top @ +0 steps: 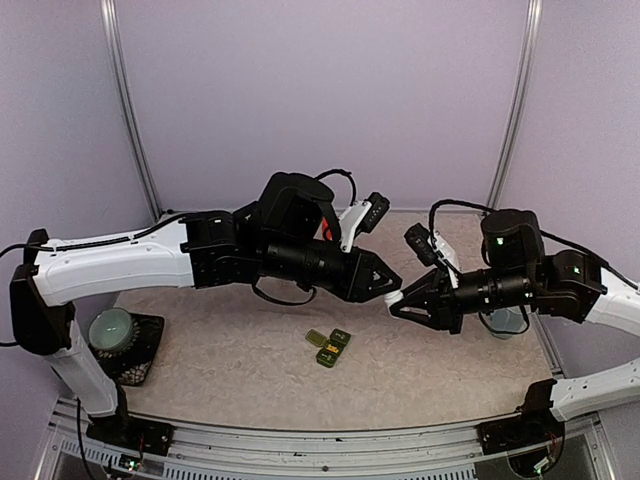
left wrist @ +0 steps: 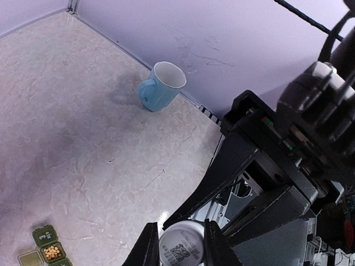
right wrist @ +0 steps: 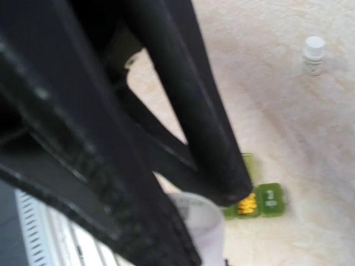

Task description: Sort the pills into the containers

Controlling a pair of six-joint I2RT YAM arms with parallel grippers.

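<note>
L gripper (left wrist: 178,237) & R gripper (top: 402,305) meet tip-to-tip in mid-air over table (top: 230,350). Both jaws nearly closed, clamped on same small white bottle (left wrist: 179,252); L on its cap end. Green pill containers (top: 330,347) on table below, one lid open, yellow pills (left wrist: 51,252) in one compartment.

Dark green plastic three-compartment strip (top: 331,347) on mottled table (top: 230,370), near centre. White round bottle (top: 394,297) above, right of it, between left gripper (top: 388,283) and right gripper (top: 398,305). Pale blue mug (top: 505,322) at right edge.

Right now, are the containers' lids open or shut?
At least one open: the containers show yellow pills exposed in one compartment, its lid flipped back.
</note>
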